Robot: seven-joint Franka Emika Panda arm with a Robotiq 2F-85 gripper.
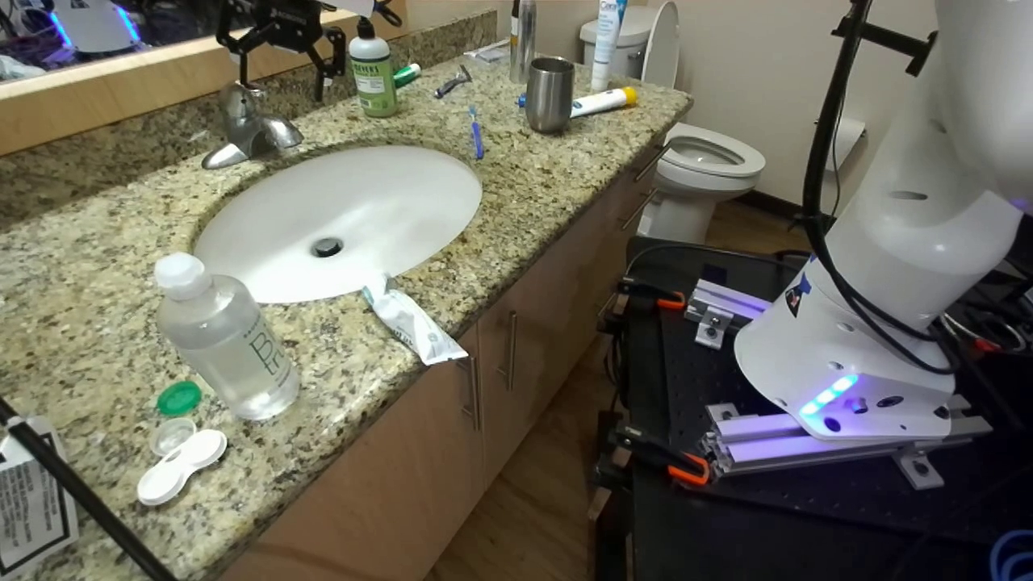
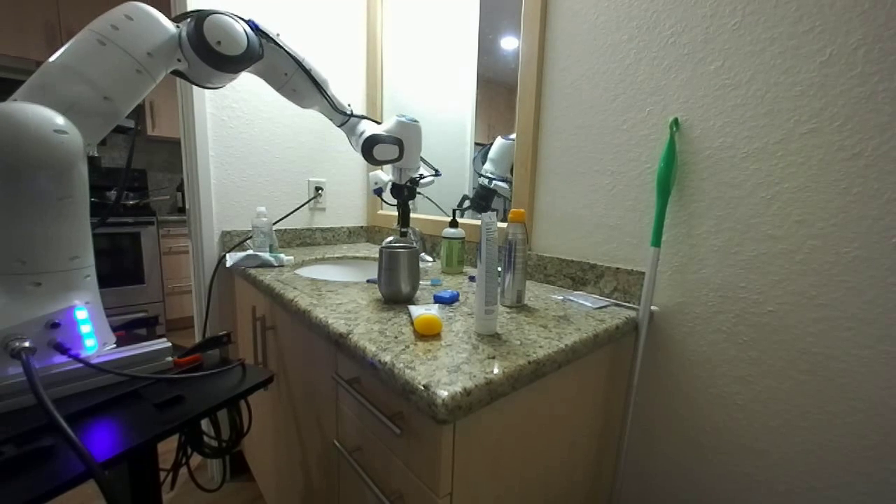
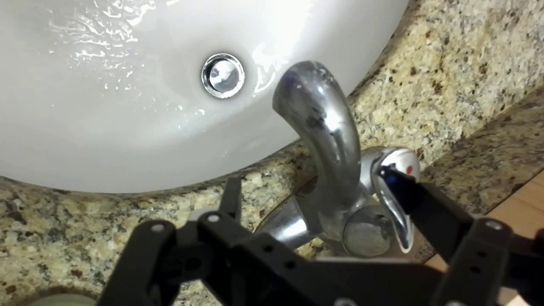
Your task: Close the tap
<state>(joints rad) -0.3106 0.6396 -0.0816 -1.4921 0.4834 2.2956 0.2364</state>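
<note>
One tap [image 1: 252,129] under one spread hand [image 1: 282,81]

Nearest on the granite bench [image 1: 529,194], in an exterior view, lies one printed tag [image 1: 28,508], its text too small to read. Next come one white two-lobed lens case [image 1: 183,466], one pale round piece [image 1: 172,433] and one green lid [image 1: 178,398]. One transparent bottle [image 1: 234,347] stands behind them, its label's large lettering starting with "B". One crumpled white tube [image 1: 413,324] lies just beside the single oval sink [image 1: 403,202]. The tap stands between sink and backsplash [image 1: 444,40], the hand right above it, two fingers apart. In the wrist view one finger overlaps the tap's lever [image 3: 399,159], which carries one red dot; whether they touch I cannot tell. Beyond stand or lie one blue toothbrush [image 1: 477,139], one steel cup [image 1: 550,95], one pump bottle [image 1: 373,77] reading "MEYER'S", one yellow-capped tube [image 1: 599,102], one razor [image 1: 452,83], one upright tube [image 1: 604,52] lettered "Cera", and one silver can [image 2: 515,266], orange-topped in an exterior view. One toilet [image 1: 686,187] is farthest.
</note>
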